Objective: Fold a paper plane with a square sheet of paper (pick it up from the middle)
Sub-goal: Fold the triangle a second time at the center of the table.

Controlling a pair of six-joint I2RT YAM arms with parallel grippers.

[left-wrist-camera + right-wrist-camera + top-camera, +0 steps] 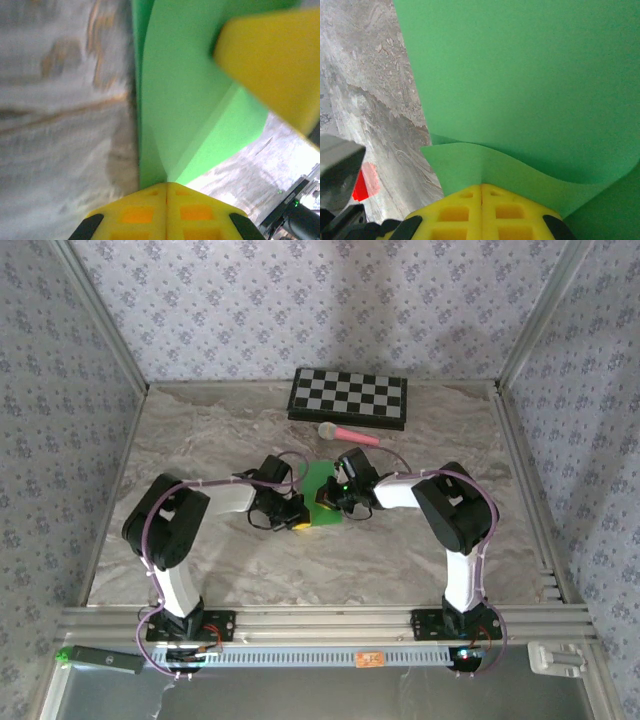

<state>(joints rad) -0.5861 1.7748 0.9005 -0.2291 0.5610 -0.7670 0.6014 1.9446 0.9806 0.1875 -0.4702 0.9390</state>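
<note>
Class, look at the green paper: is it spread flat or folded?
Folded, partly: the green paper shows a crease and overlapping layers, pinched by the left hand and right hand.

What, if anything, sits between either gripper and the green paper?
Nothing visible. The left gripper and right gripper are each shut directly on the paper, which runs straight into their closed fingertips.
</note>
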